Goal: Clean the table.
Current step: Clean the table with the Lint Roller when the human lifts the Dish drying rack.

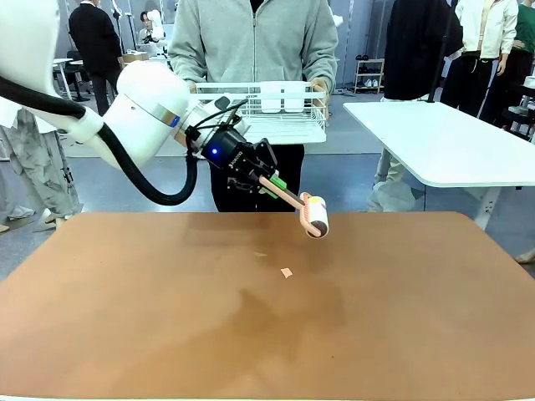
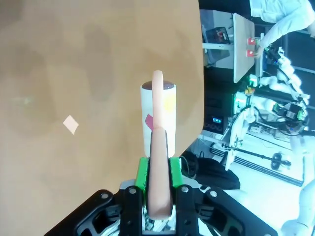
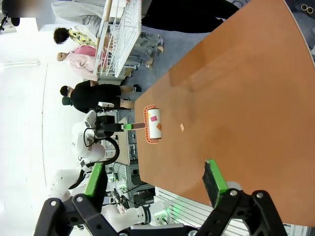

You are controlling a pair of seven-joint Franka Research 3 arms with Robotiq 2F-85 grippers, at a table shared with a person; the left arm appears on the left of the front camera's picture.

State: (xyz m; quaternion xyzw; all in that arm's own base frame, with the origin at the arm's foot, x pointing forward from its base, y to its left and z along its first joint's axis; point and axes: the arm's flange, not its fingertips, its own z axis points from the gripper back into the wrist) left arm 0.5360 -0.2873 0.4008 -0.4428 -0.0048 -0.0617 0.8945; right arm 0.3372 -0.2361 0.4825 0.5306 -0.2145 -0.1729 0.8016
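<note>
The left end effector [image 1: 269,184] is clamped on the peach plastic handle of a lint roller with a white cylindrical head [image 1: 316,215], the green pads pressed on either side of the handle. In the left wrist view, the end effector [image 2: 158,173] points the lint roller [image 2: 157,123] forward over the surface, and small pink and yellow bits cling to the white head. The head sits by the far edge of the large reddish-brown bench [image 1: 167,334]; whether it touches the top cannot be told. A small pale paper scrap [image 1: 287,272] lies on the bench near the roller, on the robot's side of it.

In the right wrist view, the right end effector [image 3: 153,178] has its fingers wide apart with nothing between them, near one edge of the bench [image 3: 246,98].

Across the bench stands a person in a grey hooded top [image 1: 251,42], holding a white wire basket [image 1: 276,125] with both hands. Farther right stands a smaller white-topped table [image 1: 451,142].
</note>
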